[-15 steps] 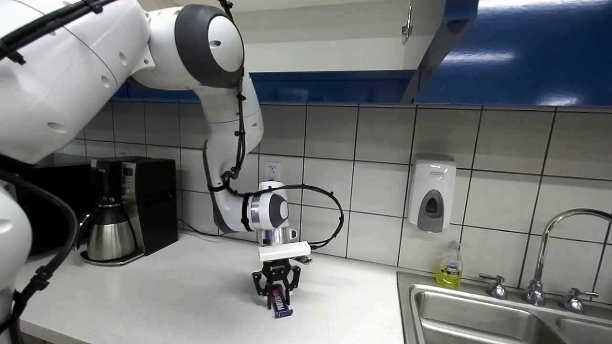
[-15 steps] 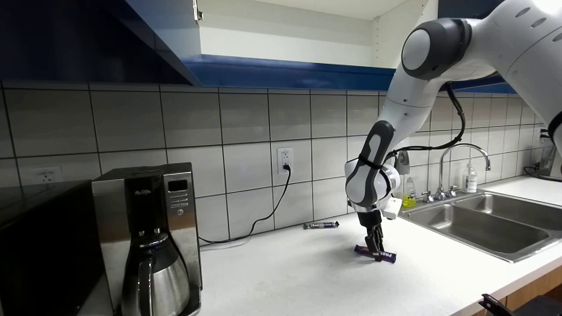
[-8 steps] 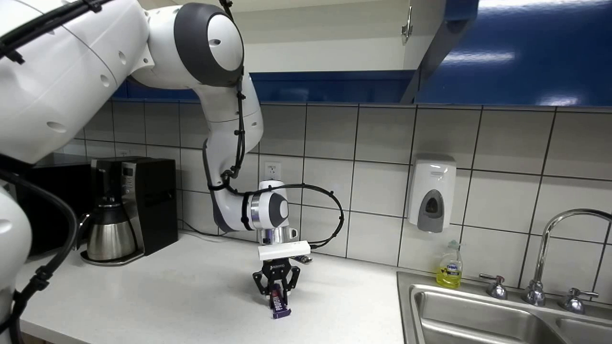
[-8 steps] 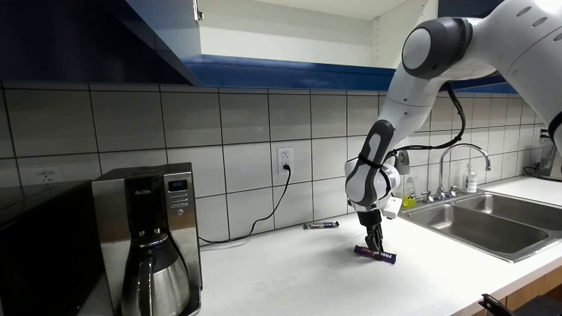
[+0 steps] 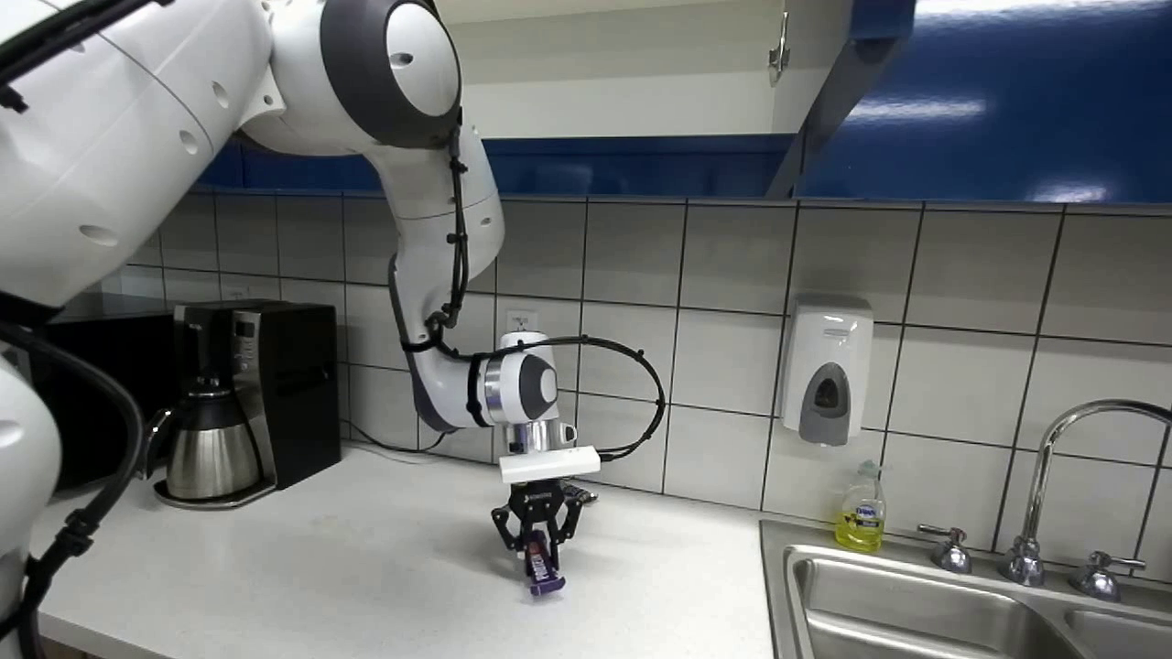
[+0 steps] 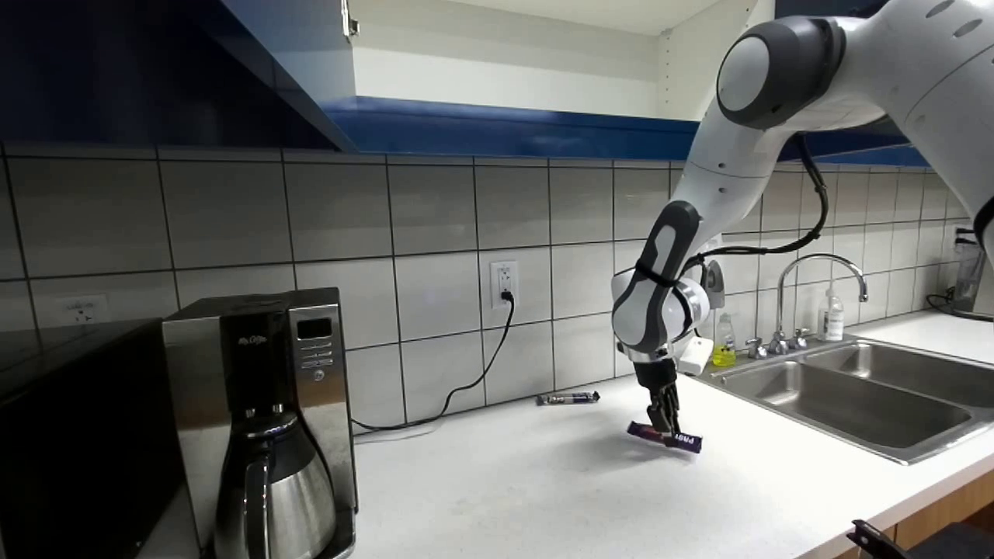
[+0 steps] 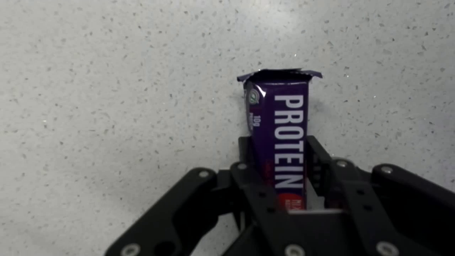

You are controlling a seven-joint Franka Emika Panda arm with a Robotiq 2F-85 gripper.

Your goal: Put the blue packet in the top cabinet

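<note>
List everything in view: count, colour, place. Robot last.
top cabinet: 1, blue/white, overhead
counter: 1, white, below top cabinet
tiles: many, pale, above counter
outlets: 2+, white, on tiles
dispenser: 1, white/grey, on tiles
sink: 1, steel, in counter
faucet: 1, chrome, at sink
soap bottle: 1, yellow, by sink
pump bottle: 1, whitish, by sink
coffee maker: 1, black/silver, on counter
box: 1, black, beside coffee maker
wrapped bar: 1, dark, on counter
packet: 1, purple-blue, over counter
arm: 1, white/grey, over counter
claw: 1, black, shut on packet
</note>
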